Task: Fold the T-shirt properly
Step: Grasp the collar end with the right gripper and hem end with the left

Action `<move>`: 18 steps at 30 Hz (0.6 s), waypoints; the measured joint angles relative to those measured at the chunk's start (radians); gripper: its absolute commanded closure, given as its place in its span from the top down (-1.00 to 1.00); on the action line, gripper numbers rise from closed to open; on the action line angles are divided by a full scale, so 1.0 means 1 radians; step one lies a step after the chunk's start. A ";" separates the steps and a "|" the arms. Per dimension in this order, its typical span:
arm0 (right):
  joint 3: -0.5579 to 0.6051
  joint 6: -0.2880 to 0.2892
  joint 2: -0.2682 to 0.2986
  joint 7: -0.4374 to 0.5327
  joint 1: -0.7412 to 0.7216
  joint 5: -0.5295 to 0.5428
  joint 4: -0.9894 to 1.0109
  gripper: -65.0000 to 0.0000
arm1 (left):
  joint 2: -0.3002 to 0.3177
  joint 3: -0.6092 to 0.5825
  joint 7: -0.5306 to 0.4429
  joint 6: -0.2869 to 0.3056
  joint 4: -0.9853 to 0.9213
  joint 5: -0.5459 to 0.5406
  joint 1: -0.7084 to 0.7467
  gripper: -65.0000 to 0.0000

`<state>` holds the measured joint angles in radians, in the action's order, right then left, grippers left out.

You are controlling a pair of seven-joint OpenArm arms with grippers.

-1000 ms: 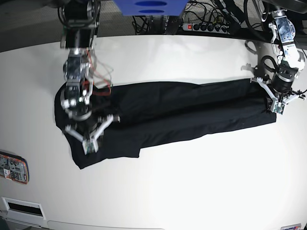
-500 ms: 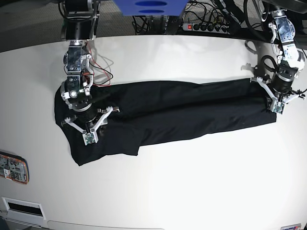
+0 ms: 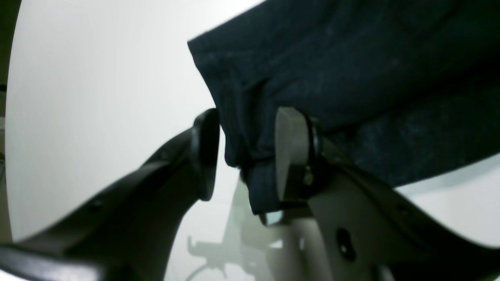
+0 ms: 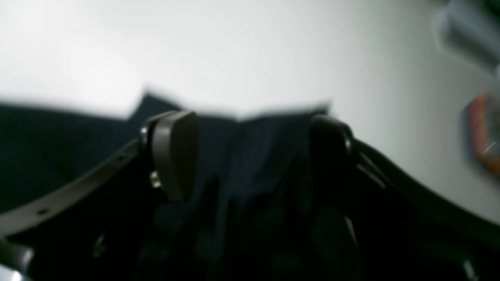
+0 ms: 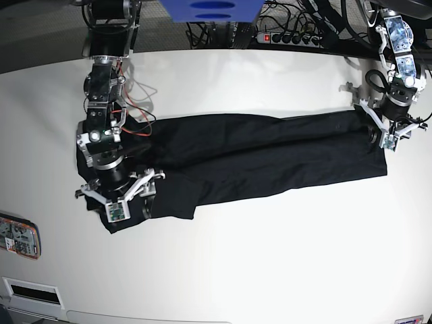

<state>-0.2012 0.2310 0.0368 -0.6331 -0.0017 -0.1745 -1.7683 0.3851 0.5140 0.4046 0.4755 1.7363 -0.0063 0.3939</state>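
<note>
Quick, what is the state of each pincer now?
Left pincer: open, T-shirt edge loose below its fingers.
Right pincer: open over the cloth.

**Black cloth lies below parted fingers**

Seen from the left wrist, the left tool point(image 3: 244, 156) stands with its two fingers apart, a dark finger point(image 3: 205, 154) on one side and a pale-faced pad point(image 3: 291, 152) on the other. A bunched fold at the corner of the T-shirt point(image 3: 351, 78) lies on the desk below the gap, clear of both fingers. The rest of the black cloth spreads toward the upper right over the white desk point(image 3: 97, 86), whose glossy surface mirrors part of the arm below the fold.
</note>
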 measured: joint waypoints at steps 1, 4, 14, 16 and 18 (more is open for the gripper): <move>0.000 0.000 0.000 -0.001 0.003 -0.003 -0.032 0.30 | 0.000 0.000 0.000 0.000 0.000 0.000 0.000 -0.28; 0.000 -0.002 0.001 0.004 0.019 -0.001 -0.087 0.30 | 0.000 0.000 -0.008 0.000 0.000 -0.012 -0.002 -0.27; 0.003 0.001 0.001 0.013 0.204 -0.003 -0.105 0.30 | 0.103 0.051 -0.003 0.000 -0.027 -0.455 -0.004 -0.26; 0.005 0.004 0.002 -0.001 0.239 -0.005 -0.121 0.30 | 0.115 0.105 -0.002 -0.002 -0.075 -0.549 -0.004 -0.26; 0.010 0.003 0.003 0.027 0.259 -0.007 -0.145 0.30 | 0.148 0.126 0.007 -0.005 -0.132 -0.608 0.003 -0.23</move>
<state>-0.1909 0.2340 0.0395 -0.6056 0.2577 -0.1818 -1.9137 0.5327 0.6395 0.4118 0.4709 1.6043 -0.6144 0.3969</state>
